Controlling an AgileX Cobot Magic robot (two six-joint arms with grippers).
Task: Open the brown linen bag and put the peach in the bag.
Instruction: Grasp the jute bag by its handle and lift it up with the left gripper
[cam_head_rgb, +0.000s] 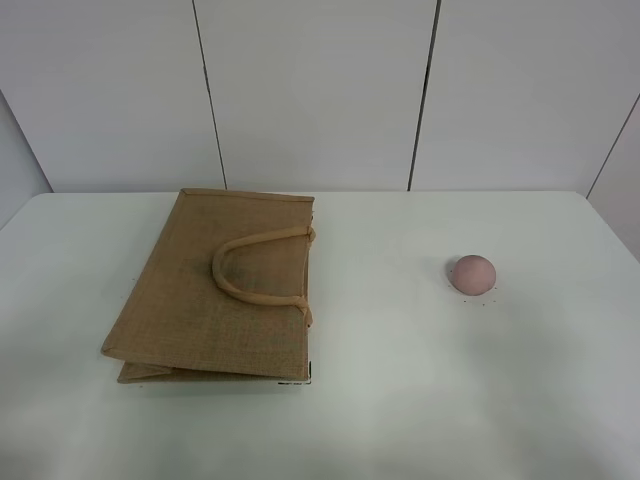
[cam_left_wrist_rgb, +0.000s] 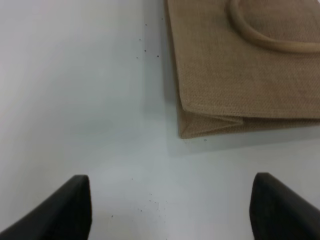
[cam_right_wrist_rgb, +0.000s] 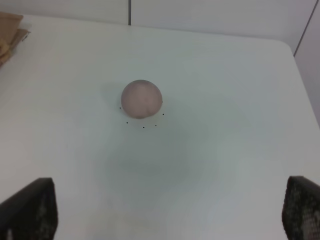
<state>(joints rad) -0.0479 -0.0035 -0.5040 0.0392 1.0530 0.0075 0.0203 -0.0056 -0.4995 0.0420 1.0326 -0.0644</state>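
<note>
The brown linen bag (cam_head_rgb: 215, 290) lies flat and folded on the left of the white table, its beige loop handles (cam_head_rgb: 250, 265) resting on top. The left wrist view shows one corner of the bag (cam_left_wrist_rgb: 235, 85). The peach (cam_head_rgb: 472, 273) sits alone on the table's right side; it also shows in the right wrist view (cam_right_wrist_rgb: 142, 98). My left gripper (cam_left_wrist_rgb: 170, 210) is open and empty, above bare table short of the bag's corner. My right gripper (cam_right_wrist_rgb: 170, 215) is open and empty, some way short of the peach. Neither gripper appears in the exterior high view.
The white table (cam_head_rgb: 400, 400) ends at a white panelled wall (cam_head_rgb: 320, 90) at the back. A corner of the bag (cam_right_wrist_rgb: 10, 35) shows at the edge of the right wrist view. Small dark specks dot the table near the peach.
</note>
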